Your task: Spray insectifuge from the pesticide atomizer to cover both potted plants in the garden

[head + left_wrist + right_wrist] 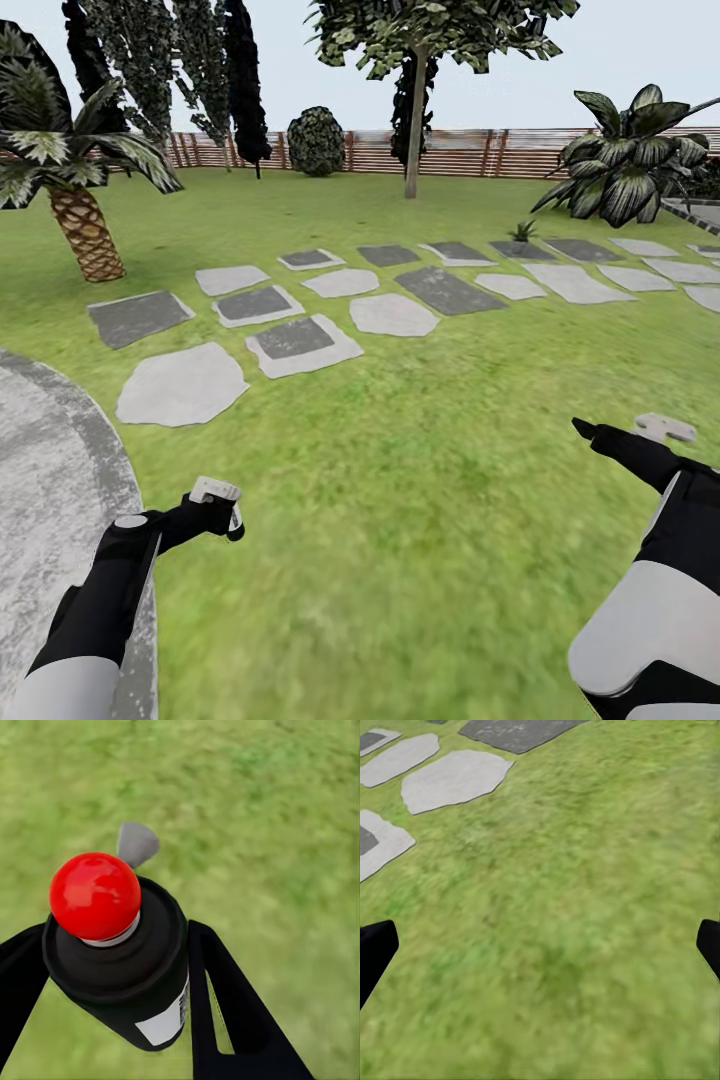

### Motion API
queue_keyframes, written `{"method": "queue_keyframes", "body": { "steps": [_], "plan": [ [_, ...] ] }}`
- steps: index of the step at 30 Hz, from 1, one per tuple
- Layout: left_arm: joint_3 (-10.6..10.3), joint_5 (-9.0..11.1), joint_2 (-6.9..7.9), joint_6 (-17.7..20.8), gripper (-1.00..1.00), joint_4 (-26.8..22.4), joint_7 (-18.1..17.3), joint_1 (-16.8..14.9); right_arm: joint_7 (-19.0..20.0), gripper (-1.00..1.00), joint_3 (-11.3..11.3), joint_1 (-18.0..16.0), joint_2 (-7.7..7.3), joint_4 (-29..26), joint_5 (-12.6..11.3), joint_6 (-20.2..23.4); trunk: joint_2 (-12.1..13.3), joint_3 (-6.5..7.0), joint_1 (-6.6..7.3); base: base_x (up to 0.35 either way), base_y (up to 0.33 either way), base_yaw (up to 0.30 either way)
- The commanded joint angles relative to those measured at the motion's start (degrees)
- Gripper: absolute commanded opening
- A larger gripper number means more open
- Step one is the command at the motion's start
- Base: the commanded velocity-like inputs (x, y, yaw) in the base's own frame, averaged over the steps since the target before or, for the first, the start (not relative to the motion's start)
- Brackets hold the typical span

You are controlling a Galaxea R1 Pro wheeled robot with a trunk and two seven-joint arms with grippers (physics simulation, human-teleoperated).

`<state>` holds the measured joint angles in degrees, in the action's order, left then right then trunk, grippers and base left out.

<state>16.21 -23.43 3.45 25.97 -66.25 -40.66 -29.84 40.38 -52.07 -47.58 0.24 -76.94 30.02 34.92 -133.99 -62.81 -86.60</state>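
Note:
The pesticide atomizer [124,967], a dark bottle with a red ball top and a white label, sits between the two black fingers of my left gripper [112,952], which is shut on it. In the head view that gripper [218,508] hangs low at the left over the grass, beside the patio edge. My right gripper [592,432] is at the lower right over grass; in the right wrist view its fingers stand wide apart, open [540,952], with nothing between them. One small potted plant [522,232] shows far ahead to the right, among the stepping stones.
Flat stepping stones [300,345] cross the lawn ahead. The grey paved patio [50,480] curves in at the left. A palm [85,225] stands at the far left, a tree trunk [412,130] in the middle distance, a big striped-leaf plant [630,165] at the right, the brown fence [460,152] behind.

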Motion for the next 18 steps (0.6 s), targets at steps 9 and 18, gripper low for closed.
{"method": "queue_keyframes", "body": {
  "steps": [9,18],
  "plan": [
    [0.14,-0.3,-0.03,0.27,-1.0,-0.11,-0.47,-0.04,0.58,1.0,-0.14,-0.07,0.03,-0.11,0.57,0.06,-0.02,-0.05,-0.02,0.309,-0.19,-0.173],
    [0.14,-0.3,-0.03,0.28,-1.0,-0.11,-0.47,-0.04,0.57,1.0,-0.17,-0.09,0.03,-0.14,0.57,0.06,-0.02,-0.05,-0.02,0.32,-0.159,-0.068]
  ]
}}
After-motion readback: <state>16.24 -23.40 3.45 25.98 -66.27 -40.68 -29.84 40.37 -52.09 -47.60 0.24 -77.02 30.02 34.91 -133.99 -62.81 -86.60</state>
